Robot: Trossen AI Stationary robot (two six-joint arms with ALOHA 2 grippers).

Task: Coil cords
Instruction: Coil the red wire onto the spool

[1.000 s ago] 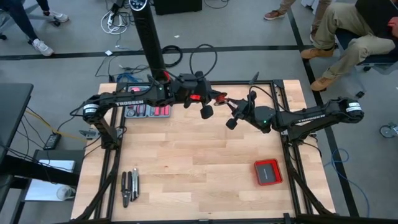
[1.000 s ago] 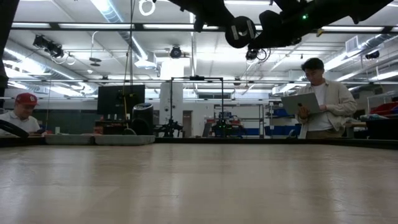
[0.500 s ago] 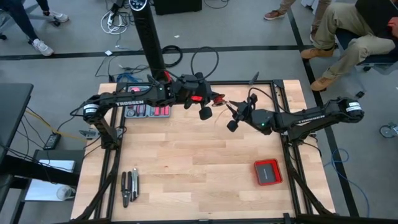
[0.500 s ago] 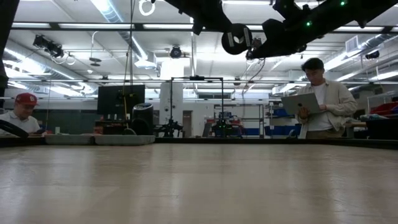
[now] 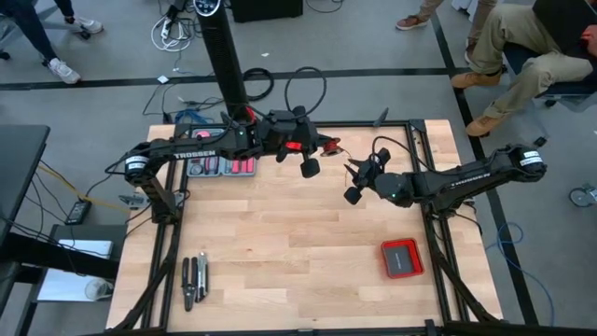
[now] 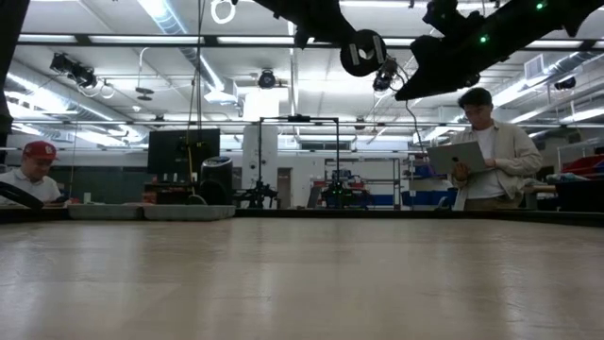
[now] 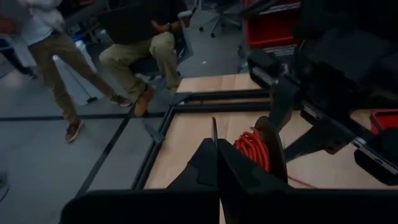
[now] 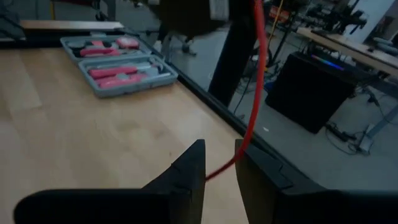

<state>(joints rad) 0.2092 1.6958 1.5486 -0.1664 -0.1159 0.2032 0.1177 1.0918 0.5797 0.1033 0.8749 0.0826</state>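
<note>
Gripping the red wire coil [image 7: 254,148], the left hand [image 5: 322,147] faces the slightly parted right hand [image 5: 357,174].

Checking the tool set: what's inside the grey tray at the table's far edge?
The tray holds red-handled tools in rows. From above, the left arm covers part of it, so a full count isn't possible.

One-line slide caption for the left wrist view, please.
Left end effector shut beside the coiled red wire, right arm close ahead, above the wooden table.
</note>
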